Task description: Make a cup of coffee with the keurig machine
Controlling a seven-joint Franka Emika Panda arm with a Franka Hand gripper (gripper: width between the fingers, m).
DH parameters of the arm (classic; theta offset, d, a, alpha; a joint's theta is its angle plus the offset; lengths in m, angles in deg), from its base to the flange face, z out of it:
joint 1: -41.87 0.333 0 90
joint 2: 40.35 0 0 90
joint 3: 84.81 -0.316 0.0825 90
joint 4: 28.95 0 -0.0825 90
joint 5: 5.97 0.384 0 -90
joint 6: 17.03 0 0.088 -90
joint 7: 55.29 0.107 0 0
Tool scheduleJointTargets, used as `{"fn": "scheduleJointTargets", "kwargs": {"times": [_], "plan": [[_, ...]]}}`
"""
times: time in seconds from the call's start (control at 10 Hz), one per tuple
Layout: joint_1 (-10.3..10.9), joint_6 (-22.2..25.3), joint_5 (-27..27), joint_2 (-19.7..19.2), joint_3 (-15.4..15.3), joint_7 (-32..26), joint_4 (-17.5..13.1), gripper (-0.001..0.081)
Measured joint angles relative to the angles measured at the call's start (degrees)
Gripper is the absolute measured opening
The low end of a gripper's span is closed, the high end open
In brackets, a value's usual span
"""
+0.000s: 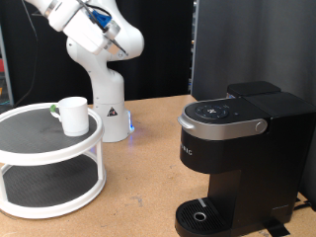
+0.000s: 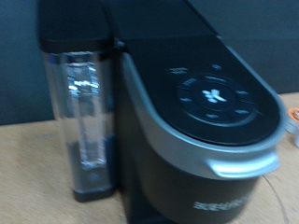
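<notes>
Keurig machine [image 1: 237, 158] is being seen at about 4 o'clock in the exterior view, standing upright on the wooden surface [image 1: 148, 148], its long axis vertical. Its front, with the silver-grey lid handle [image 1: 229, 126] and the round drip base [image 1: 202, 215], is being turned toward 9 o'clock of that view. The lid is lying shut and the drip base is standing bare, so brewing is judged not yet started.

Cup [image 1: 72, 115] is being carried on the top tier of a round two-tier white stand [image 1: 49, 163] at about 9 o'clock, well apart from the machine. It is standing upright with its mouth up; its greenish handle [image 1: 53, 111] is pointing toward 9 o'clock. It is judged to be parked there as a starting spot, within the arm's reach.

The arm [image 1: 94, 39] is being seen at 11 o'clock, above its white base. The jaws are not being shown in either view, so whether they are open, closed or gripping anything cannot be told.

In the wrist view the machine [image 2: 177, 121] is filling the frame: button panel [image 2: 217, 96] on top, clear water tank [image 2: 82, 117] at its side. The hand is therefore judged to be aimed at the machine's top rather than at the cup.
</notes>
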Motion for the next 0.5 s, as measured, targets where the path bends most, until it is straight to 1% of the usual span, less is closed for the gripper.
{"fn": "scheduleJointTargets", "kwargs": {"times": [0.1, 0.3, 0.5], "plan": [[-0.32, 4.51, -1.25, 0.83, 2.21, -1.71, -0.19, 0.0002], [-1.23, 13.43, -6.46, 2.11, 5.90, -5.30, -1.13, 0.0002], [-2.35, 19.76, -10.97, 3.09, 8.81, -8.38, -2.41, 0.0002]]}}
